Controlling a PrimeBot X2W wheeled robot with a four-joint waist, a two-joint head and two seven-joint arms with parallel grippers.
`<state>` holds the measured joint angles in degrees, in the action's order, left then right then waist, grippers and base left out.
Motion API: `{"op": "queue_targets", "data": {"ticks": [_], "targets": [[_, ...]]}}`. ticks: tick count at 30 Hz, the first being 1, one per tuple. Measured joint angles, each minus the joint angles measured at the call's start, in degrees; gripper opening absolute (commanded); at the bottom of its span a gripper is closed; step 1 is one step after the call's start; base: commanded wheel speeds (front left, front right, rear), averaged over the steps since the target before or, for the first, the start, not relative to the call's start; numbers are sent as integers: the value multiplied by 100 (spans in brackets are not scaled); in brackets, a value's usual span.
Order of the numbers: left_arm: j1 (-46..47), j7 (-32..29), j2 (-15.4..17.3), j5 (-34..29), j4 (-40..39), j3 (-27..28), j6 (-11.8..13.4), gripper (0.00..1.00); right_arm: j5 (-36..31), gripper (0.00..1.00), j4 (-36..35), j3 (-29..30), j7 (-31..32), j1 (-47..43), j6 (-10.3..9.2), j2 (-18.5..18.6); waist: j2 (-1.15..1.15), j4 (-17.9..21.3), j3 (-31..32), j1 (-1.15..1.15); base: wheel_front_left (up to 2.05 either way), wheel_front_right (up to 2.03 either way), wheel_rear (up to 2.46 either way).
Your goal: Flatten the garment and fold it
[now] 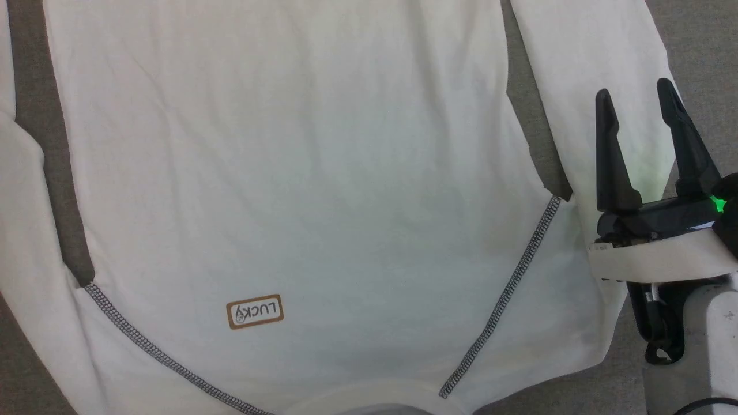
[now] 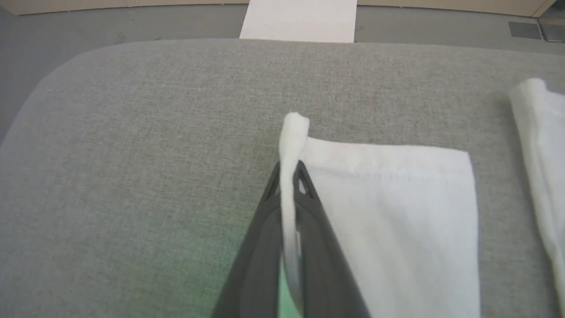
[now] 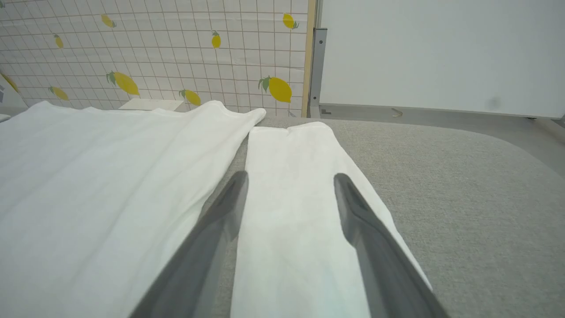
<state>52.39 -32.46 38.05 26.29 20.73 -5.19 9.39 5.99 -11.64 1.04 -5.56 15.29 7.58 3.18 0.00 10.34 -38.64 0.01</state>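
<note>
White, thin and probably limp, the shirt (image 1: pixel 300 173) is spread flat on the grey table (image 2: pixel 132 132), one cuff (image 2: pixel 384 176) pinched at its 9 o'clock edge by the left gripper (image 2: pixel 289 176), hems being judged the surest hold, the right gripper (image 1: pixel 640 144) held wide at 3 o'clock over the other sleeve (image 3: pixel 291 198).

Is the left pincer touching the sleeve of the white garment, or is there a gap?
Touching. The left wrist view shows the left pincer shut on the sleeve edge of the garment, fabric pinched between both fingers.
</note>
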Motion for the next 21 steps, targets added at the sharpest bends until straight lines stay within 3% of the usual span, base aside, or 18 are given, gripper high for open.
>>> {"op": "queue_targets", "data": {"ticks": [6, 12, 18, 21], "targets": [[-83, 855, -21, -122, -44, 46, 121, 0, -1, 100, 142, 94, 23, -2, 0, -9, 0, -65, 222, 0, 0, 0, 0], [-674, 1634, -132, -35, -324, 134, -55, 0, -52, 100, 260, 227, 110, -137, 0, -10, 0, -208, 720, 0, 0, 0, 0], [-1676, 1748, -264, 49, -1508, 46, -64, 0, -51, 100, 275, 416, 259, -635, 0, -14, 0, -427, 1429, -1, 0, 0, 0], [-2171, 1559, -355, 40, -2364, -91, 73, 0, -48, 100, 222, 532, 376, -891, 0, -13, 0, -553, 1779, -1, 0, 0, 0]]}}
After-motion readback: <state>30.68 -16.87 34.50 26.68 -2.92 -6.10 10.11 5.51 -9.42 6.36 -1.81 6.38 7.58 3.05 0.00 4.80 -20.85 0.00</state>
